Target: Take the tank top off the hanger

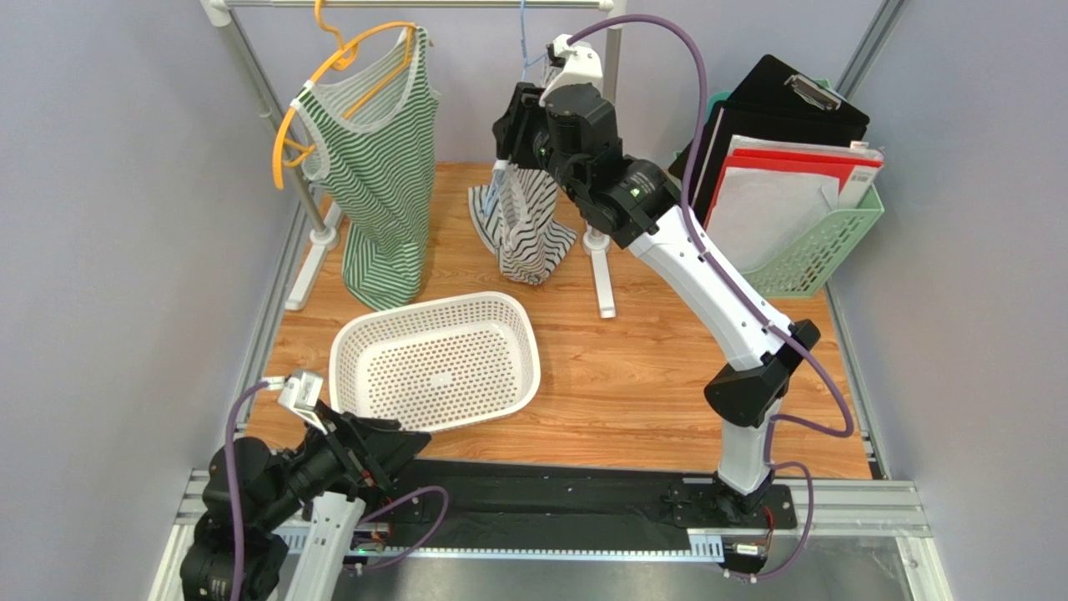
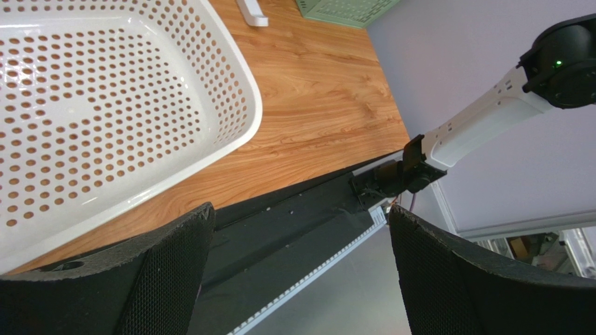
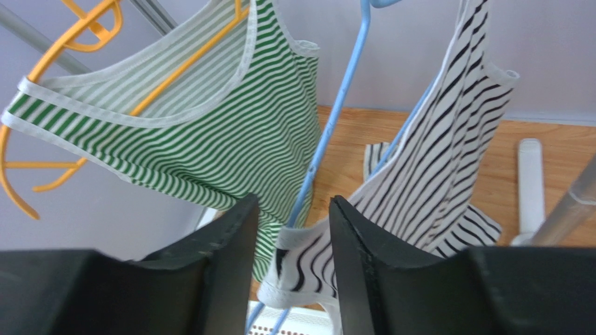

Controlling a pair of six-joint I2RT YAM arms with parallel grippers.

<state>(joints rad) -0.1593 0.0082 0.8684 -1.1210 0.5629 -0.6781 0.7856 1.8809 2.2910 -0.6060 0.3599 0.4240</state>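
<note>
The black-striped tank top [image 1: 527, 223] hung on the blue hanger [image 3: 334, 125] at 12 o'clock of the table [image 1: 652, 376]. The right gripper [image 3: 290, 209] held its fingers half spread around the strap and the hanger wire; a pinch could not be confirmed. The left gripper [image 2: 301, 216], fingers spread wide, sat at 7 o'clock. Risk: closing on wire and strap together would likely drag the hanger along, or the thin fabric could slip free.

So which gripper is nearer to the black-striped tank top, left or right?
Right. The right gripper is at the black-striped tank top, fingers either side of its strap. The left gripper is well above the table near the white basket, far away.
</note>
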